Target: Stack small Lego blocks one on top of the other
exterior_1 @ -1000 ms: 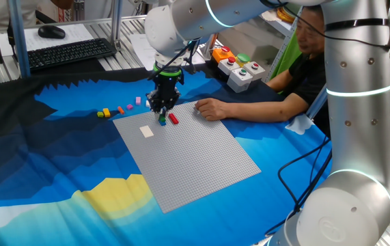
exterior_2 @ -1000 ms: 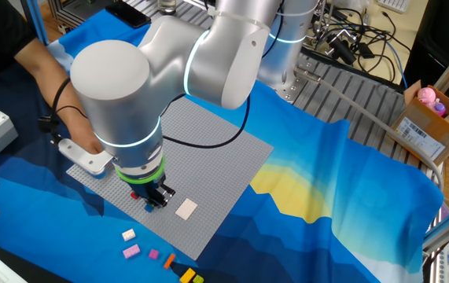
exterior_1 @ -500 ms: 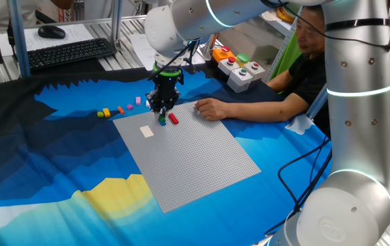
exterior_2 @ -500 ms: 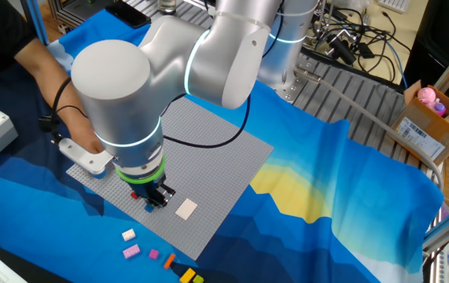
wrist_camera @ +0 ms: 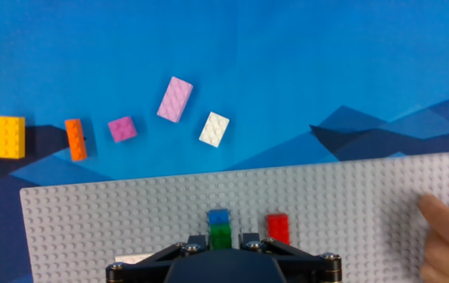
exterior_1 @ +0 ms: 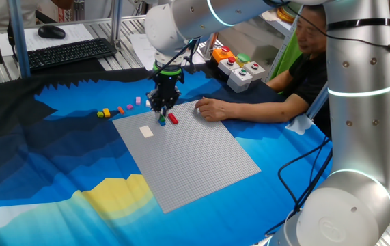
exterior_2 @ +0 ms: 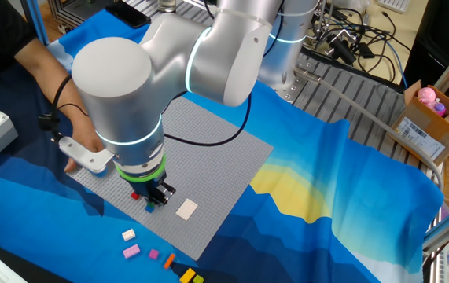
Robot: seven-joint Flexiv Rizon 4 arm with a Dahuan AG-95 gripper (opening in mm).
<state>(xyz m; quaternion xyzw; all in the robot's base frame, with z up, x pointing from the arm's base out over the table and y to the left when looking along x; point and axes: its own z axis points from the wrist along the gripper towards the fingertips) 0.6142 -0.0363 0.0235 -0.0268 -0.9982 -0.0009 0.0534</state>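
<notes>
My gripper [wrist_camera: 222, 237] stands over the far-left part of the grey baseplate [wrist_camera: 366, 204], jaws closed in on a green block [wrist_camera: 221, 234]. A blue block [wrist_camera: 219, 216] adjoins the green one on its far side; I cannot tell if they are stacked. A red block [wrist_camera: 277, 228] sits on the plate just to the right. In one fixed view the gripper [exterior_1: 162, 109] is right above the green and blue blocks [exterior_1: 162, 121], next to the red block [exterior_1: 173, 119]. Loose white [wrist_camera: 214, 129], pink [wrist_camera: 174, 99], small pink [wrist_camera: 122, 129], orange [wrist_camera: 75, 139] and yellow [wrist_camera: 10, 136] blocks lie on the cloth.
A person's hand [exterior_1: 212, 108] rests on the plate's far edge, and its fingers show in the hand view [wrist_camera: 448, 240]. A cream flat piece [exterior_1: 146, 131] lies on the plate. A grey button box [exterior_1: 239, 72] stands behind it. The blue cloth [exterior_1: 58, 164] covers the table.
</notes>
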